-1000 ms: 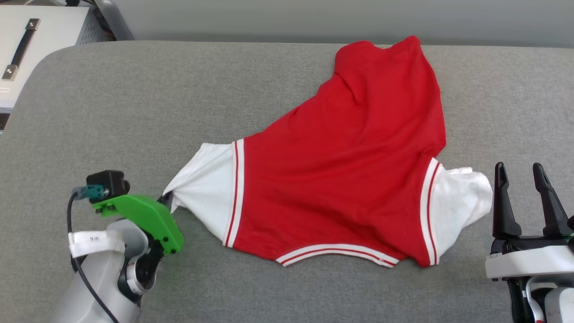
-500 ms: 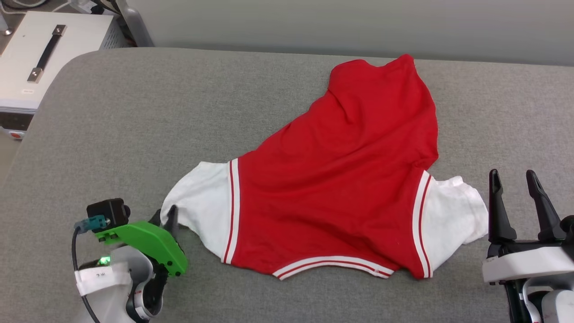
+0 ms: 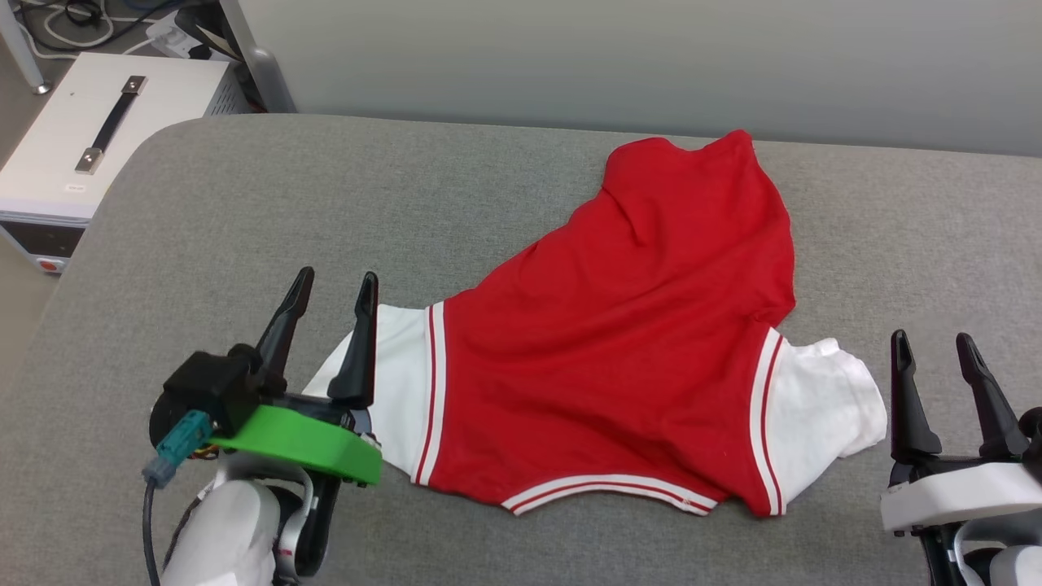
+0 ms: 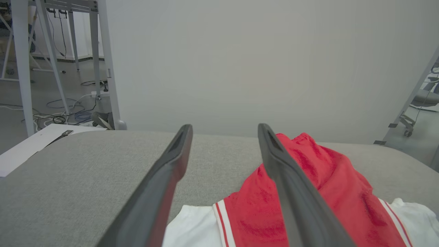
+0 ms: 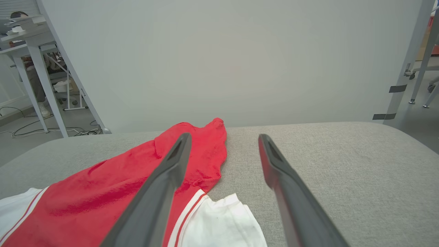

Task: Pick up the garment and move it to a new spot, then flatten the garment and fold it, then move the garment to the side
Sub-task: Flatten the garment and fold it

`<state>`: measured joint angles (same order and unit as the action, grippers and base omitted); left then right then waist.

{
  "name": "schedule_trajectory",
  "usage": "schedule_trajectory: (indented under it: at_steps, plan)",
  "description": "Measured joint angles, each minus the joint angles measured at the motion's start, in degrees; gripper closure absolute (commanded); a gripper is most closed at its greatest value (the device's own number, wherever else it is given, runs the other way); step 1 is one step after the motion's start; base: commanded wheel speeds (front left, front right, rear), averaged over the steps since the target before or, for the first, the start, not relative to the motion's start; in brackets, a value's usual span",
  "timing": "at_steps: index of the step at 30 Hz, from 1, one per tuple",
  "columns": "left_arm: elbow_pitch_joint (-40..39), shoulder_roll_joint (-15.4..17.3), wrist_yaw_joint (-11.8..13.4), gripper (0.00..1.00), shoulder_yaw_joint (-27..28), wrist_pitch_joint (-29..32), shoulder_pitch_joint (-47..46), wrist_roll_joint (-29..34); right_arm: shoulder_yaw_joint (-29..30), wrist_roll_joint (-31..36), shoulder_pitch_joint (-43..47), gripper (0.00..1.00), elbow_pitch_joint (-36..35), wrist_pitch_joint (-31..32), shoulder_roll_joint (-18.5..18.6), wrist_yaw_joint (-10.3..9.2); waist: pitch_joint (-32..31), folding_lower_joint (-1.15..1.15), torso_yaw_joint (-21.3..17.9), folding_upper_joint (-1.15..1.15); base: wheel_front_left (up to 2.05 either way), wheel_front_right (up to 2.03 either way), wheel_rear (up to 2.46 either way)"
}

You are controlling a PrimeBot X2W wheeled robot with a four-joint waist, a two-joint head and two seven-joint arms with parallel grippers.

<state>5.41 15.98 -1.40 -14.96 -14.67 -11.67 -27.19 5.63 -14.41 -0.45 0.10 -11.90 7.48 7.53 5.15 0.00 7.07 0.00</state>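
Note:
The garment [image 3: 619, 342], a red jersey with white sleeves and red-and-white striped trim, lies spread on the grey padded table [image 3: 244, 212]; no lettering shows on its upper side. Its collar trim faces the near edge and its red body runs off to the far right. My left gripper [image 3: 335, 281] is raised just above the jersey's left white sleeve, open, with nothing between its fingers. The left wrist view shows the garment [image 4: 308, 192] below the open left gripper [image 4: 224, 128]. My right gripper [image 3: 932, 342] stands open beside the right white sleeve, holding nothing. The right wrist view has the garment [image 5: 120, 185] left of the open right gripper [image 5: 223, 137].
A white case with a black handle [image 3: 98, 138] sits beyond the table's left edge, with cables on the floor behind it. A pale wall [image 3: 651, 57] runs along the table's far side. Bare grey table surface lies left of the garment and at the far right.
My left gripper has let go of the left white sleeve, opened and lifted with its fingers pointing away. The sleeve has settled flat. The head camera has tilted, shifting the picture down. The right gripper stays open.

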Motion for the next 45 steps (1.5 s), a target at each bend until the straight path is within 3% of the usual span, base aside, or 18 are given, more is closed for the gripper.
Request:
schedule_trajectory:
  at_steps: [5, 13, 17, 23, 30, 31, 32, 34, 40, 45]
  plan:
    - [-4.3, -4.6, -3.1, 0.0, 2.5, 0.0, 5.1, 5.2, -0.4, -1.0, 0.5, 0.0, -0.4, 7.0, 1.4, 0.0, 0.5, 0.0, 0.9, 0.0, 0.0, 0.0, 0.0]
    - [-4.2, -7.5, -5.3, 0.0, 4.0, 0.0, 5.4, 8.7, -4.3, -3.9, -5.1, 0.0, 0.8, 36.3, 10.3, 0.0, 2.6, 0.0, 2.6, 0.0, 0.0, 0.0, 0.0]
    - [-4.0, -8.3, -5.6, 0.0, 4.1, 0.0, 5.1, 9.6, -3.6, -4.9, -10.0, 0.0, 3.7, 47.9, 13.1, 0.0, 4.2, 0.0, 3.8, 0.0, 0.0, 0.0, 0.0]
    - [-4.0, -9.1, -5.7, 0.0, 3.9, 0.0, 3.6, 10.2, -2.9, -5.8, -14.4, 0.0, 8.6, 55.3, 15.1, 0.0, 6.6, 0.0, 6.1, 0.0, 0.0, 0.0, 0.0]
    - [-3.9, -9.3, -5.7, 0.0, 3.7, 0.0, 2.8, 10.1, -4.8, -9.1, -15.5, 0.0, 11.9, 55.5, 15.6, -0.02, 9.1, 0.0, 8.5, 0.0, 0.0, 0.0, 0.0]
    - [-3.9, -9.3, -5.7, 0.0, 3.7, 0.0, 2.7, 10.1, -5.3, -9.5, -15.6, 0.05, 12.2, 55.1, 15.9, -0.07, 9.4, 0.0, 8.7, 0.0, 0.0, 0.0, 0.0]
    - [-3.8, -9.3, -5.7, 0.0, 3.7, 0.0, 2.7, 10.1, -5.5, -9.6, -15.6, 0.48, 12.5, 54.6, 16.2, -0.07, 9.5, 0.0, 8.9, 0.0, 0.0, 0.0, 0.0]
    - [-3.5, -9.3, -5.7, 0.0, 3.7, 0.0, 2.7, 10.1, -6.4, -9.6, -15.6, 1.0, 13.0, 53.2, 16.5, -0.07, 9.6, 0.0, 9.0, 0.0, 0.0, 0.0, 0.0]
    - [-2.6, -9.2, -5.8, 0.0, 3.7, 0.0, 2.8, 10.0, -6.9, -8.8, -15.2, 1.0, 13.0, 49.5, 18.0, 0.01, 8.3, 0.0, 8.2, 0.0, 0.0, 0.0, 0.0]
    - [-2.7, -9.1, -5.8, 0.0, 3.5, 0.0, 2.8, 10.0, -3.0, -7.1, -13.5, 1.0, 12.0, 49.6, 22.3, 0.01, 7.4, 0.0, 6.8, 0.0, 0.0, 0.0, 0.0]
